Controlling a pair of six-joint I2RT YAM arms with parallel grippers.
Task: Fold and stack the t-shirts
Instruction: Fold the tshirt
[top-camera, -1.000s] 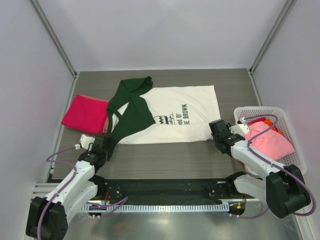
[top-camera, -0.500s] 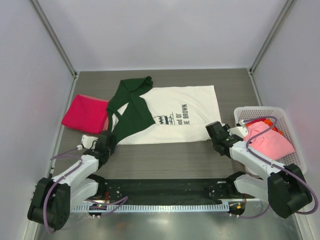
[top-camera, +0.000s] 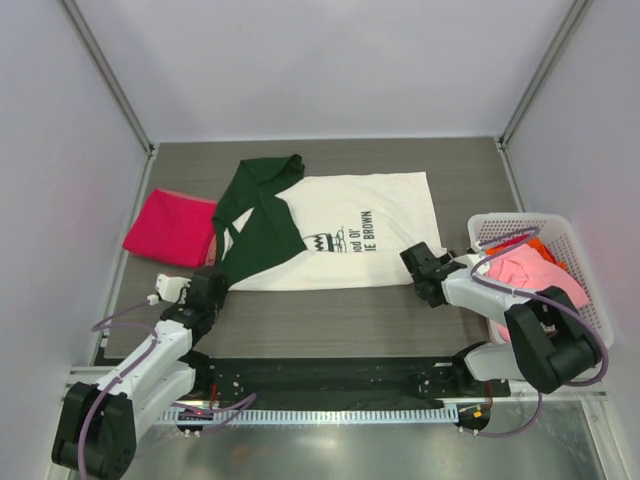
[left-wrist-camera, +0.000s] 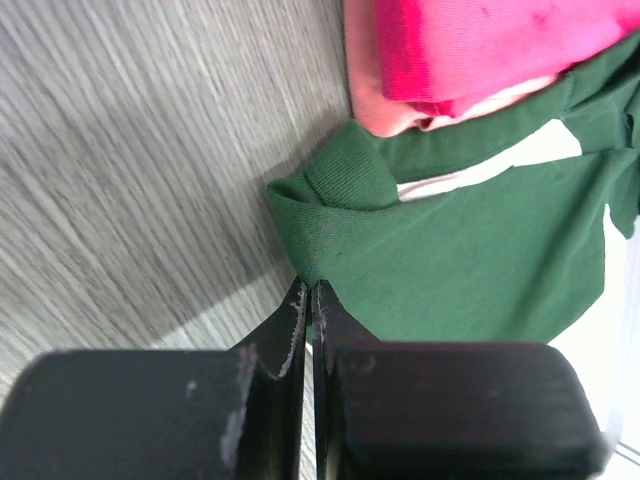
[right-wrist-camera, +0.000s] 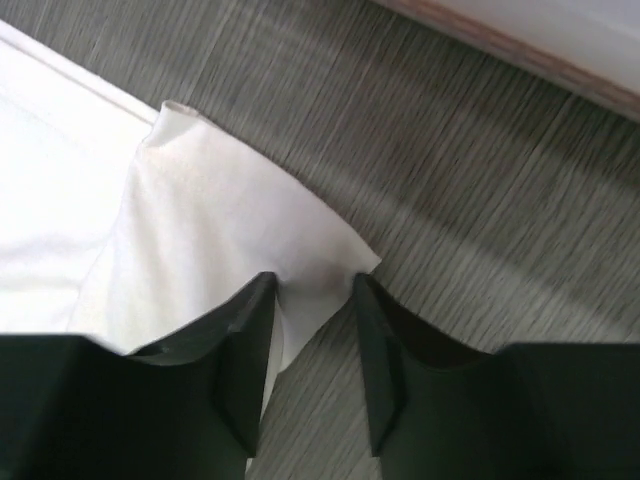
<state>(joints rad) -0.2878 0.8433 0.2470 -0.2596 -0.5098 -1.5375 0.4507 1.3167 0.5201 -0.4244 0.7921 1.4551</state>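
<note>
Left hand (left-wrist-camera: 312, 298) pinched tight; right hand (right-wrist-camera: 312, 300) fingers apart; both arms low.

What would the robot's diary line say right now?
left end effector: shut on dark green sleeve of cream-white cloth t-shirt | right end effector: open, straddling its white corner

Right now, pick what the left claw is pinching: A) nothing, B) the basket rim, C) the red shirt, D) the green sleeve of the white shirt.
D: the left claw is shut on the folded edge of the green sleeve, with the red shirt lying just beyond it.
</note>
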